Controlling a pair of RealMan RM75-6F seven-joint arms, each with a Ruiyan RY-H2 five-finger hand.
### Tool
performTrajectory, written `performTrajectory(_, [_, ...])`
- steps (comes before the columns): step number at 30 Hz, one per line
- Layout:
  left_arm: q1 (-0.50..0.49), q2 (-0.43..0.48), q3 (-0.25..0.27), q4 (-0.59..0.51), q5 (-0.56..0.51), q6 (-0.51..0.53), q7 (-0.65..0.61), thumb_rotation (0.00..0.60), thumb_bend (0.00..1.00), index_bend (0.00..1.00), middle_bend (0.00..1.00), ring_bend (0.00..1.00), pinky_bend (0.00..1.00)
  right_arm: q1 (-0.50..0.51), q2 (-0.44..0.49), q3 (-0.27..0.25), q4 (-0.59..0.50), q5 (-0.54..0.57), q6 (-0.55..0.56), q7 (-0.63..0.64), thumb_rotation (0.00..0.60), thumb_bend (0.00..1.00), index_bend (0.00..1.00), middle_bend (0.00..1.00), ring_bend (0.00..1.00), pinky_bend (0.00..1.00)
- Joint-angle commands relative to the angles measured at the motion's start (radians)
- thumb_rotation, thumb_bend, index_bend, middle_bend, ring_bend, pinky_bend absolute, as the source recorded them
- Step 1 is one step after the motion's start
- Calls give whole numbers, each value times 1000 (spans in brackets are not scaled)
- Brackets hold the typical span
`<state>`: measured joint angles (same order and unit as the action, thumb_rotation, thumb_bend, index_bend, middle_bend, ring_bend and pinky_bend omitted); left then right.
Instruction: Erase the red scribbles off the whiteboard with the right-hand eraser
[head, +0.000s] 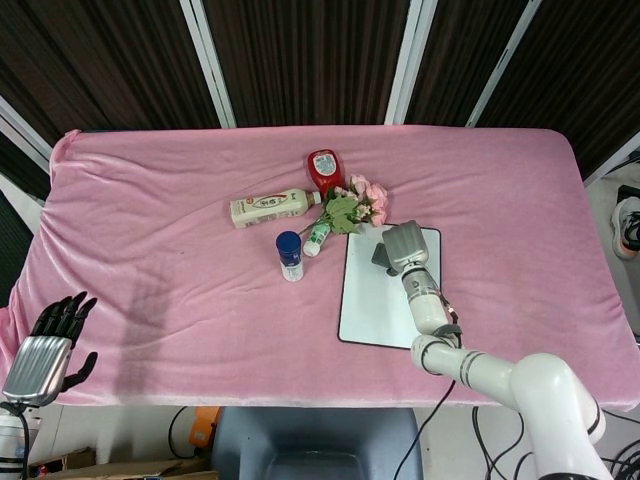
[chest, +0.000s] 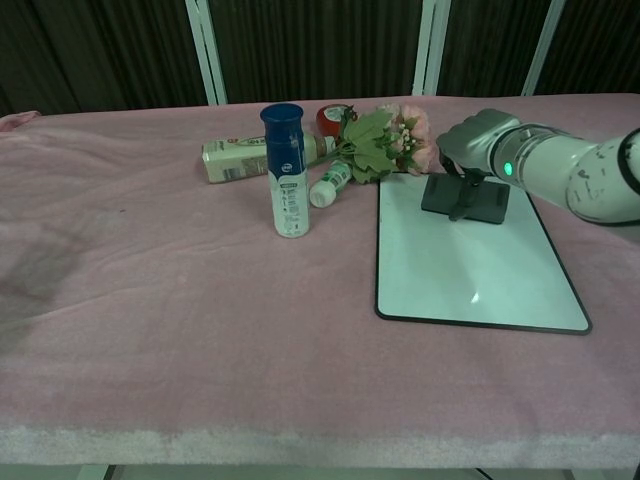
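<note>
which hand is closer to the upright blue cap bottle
Right. The right hand holds the eraser on the whiteboard near the blue-capped bottle; the left hand hangs off the table's near-left corner.

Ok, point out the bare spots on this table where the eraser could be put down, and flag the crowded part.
Free cloth: the wide stretch left of the blue-capped bottle, the strip right of the whiteboard, and the near edge below both. The whiteboard's near half is bare too. Crowded: the far-middle cluster of cream bottle, red bottle, flowers, beside the right hand holding the eraser.
</note>
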<state>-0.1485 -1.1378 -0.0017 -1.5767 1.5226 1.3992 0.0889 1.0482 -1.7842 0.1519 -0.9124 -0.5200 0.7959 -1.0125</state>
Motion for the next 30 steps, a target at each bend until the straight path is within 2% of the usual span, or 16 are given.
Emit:
performTrajectory(1, [-3,-1,-3,0,-8,-6,2,600,393,0,5,0,96,30,-57,16,110,42,-34,-37,600,434,874,708,701,771])
performTrajectory(7, [-9,-2,-9,1,-22,-19,5,600,394,0,5,0,95,38,-88,31,215,55,-67,-57,600,434,874,708,701,771])
performTrajectory(12, [-14,-4,-11,1,-27,-27,7,600,394,0,5,0,96,20,-60,36,185,55,-69,-67,600,434,874,708,701,771])
performTrajectory(17, [-18,-5,-7,-1,-18,-30,9,600,394,0,5,0,95,-8,11,14,43,75,-47,-110,600,434,874,709,703,771])
performTrajectory(23, [-22,-7,-2,-4,-13,-37,17,600,393,0,5,0,95,-26,108,-5,-181,88,-3,-114,600,434,874,709,703,771])
performTrajectory(30, [-14,-6,6,-12,14,-9,19,600,395,0,6,0,96,-6,159,-54,-393,109,29,-141,600,434,874,709,703,770])
